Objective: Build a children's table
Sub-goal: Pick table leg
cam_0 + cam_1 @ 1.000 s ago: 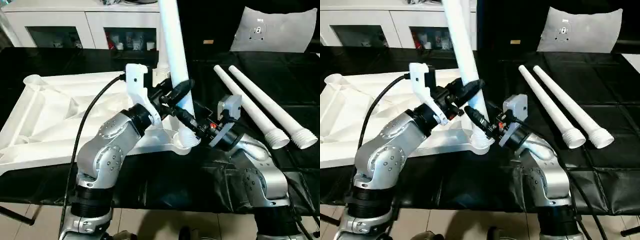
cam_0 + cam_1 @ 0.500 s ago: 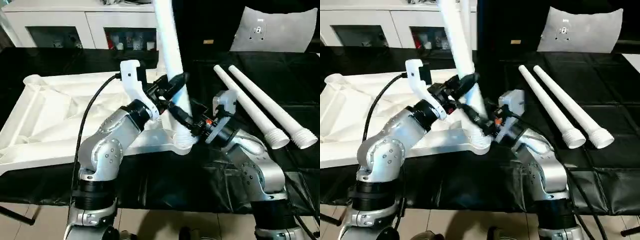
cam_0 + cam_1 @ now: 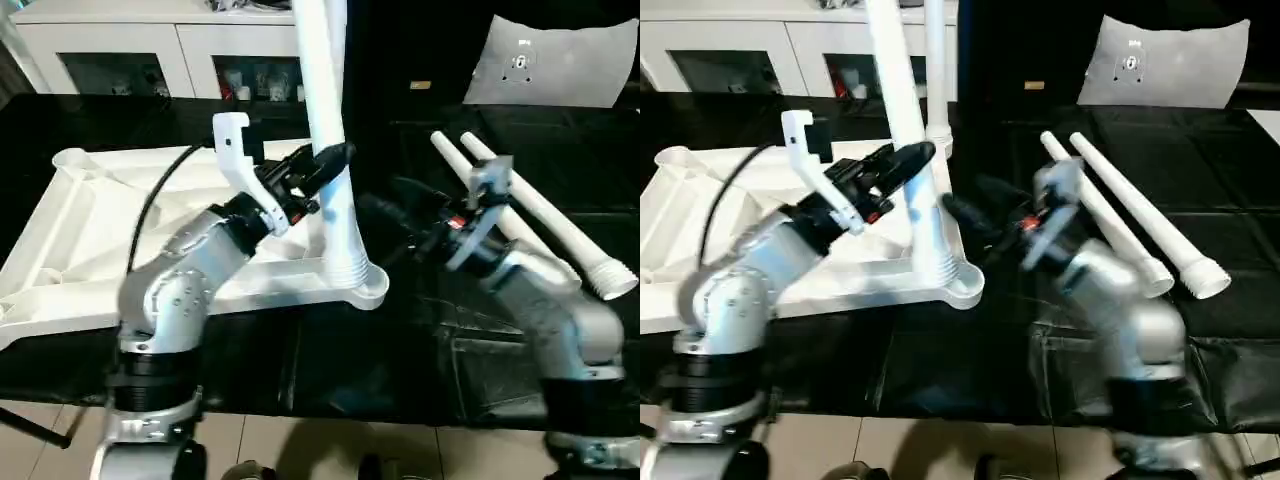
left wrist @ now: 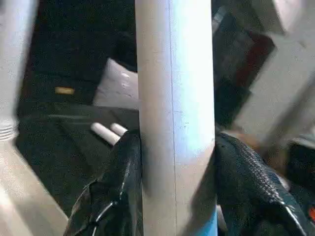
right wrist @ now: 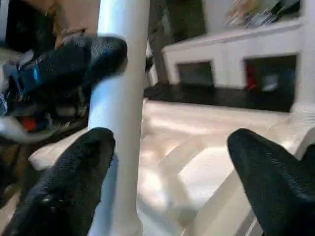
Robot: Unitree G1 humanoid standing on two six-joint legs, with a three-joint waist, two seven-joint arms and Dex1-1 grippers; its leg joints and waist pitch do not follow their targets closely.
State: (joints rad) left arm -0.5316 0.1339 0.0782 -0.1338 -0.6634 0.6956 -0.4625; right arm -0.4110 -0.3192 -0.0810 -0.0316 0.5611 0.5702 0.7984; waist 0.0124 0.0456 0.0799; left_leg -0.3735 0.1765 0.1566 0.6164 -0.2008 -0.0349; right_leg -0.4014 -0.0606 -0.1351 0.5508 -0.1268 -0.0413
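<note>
The upper end of the held leg (image 3: pixel 325 120) runs out past the frame edge, and the right arm is blurred in both eye views. The left pincer (image 4: pixel 174 167) pinches this leg at mid-shaft, one black finger (image 4: pixel 125 172) on each side. The leg stands nearly upright, its ribbed base seated at the near corner socket (image 3: pixel 362 285) of the overturned table top (image 3: pixel 120 230), below the left pincer. The left forearm reaches up and inward from the near edge. The right pincer (image 5: pixel 167 172) is spread wide, apart from the leg, which stands just beside its one finger (image 5: pixel 74 172). Two loose legs (image 3: pixel 1120 220) lie side by side beyond the right pincer on the black tabletop (image 3: pixel 400 360). A second leg (image 3: pixel 935 70) stands at the far corner. White cabinets (image 3: pixel 150 50) line the back.
</note>
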